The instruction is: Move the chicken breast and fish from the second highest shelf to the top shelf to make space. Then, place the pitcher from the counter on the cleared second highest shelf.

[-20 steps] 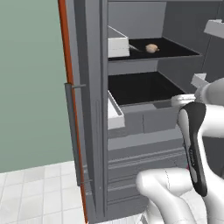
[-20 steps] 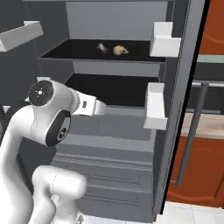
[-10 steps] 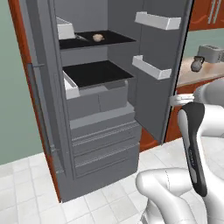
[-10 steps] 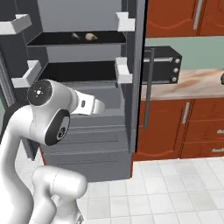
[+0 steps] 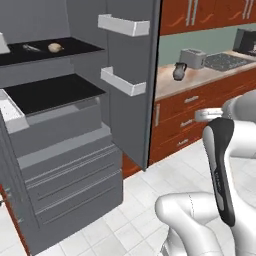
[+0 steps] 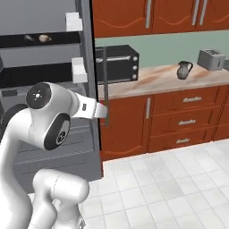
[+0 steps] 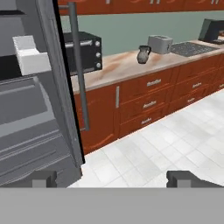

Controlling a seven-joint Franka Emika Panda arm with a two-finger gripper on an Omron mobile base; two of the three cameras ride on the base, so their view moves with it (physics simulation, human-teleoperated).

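My base has swung round to the right since the earlier frames: the open fridge, which took up most of the picture then, now sits at the left, and the kitchen units have come into view on the right. That turn suits the last step, fetching the pitcher.

At the upper left of the left base view the slender silvery-grey fish [image 5: 31, 47] and the small rounded tan chicken breast [image 5: 55, 47] lie near each other on the flat black second highest shelf [image 5: 80, 48]. Below it a lower black shelf [image 5: 55, 92] looks bare, so I judge the clearing not yet done.

Right of the fridge door, the beige-pink marbled worktop [image 5: 200, 76] carries the small dark round-bellied pitcher [image 5: 179, 71], upright, near a grey toaster [image 5: 192, 58]. In the right base view the pitcher [image 6: 184, 69] stands right of a black microwave [image 6: 117, 62].

At the bottom of the hand view my end effector [image 7: 113, 178] has its fingertips [image 7: 43, 178] spread wide apart, empty, well apart from the pitcher [image 7: 142, 54].
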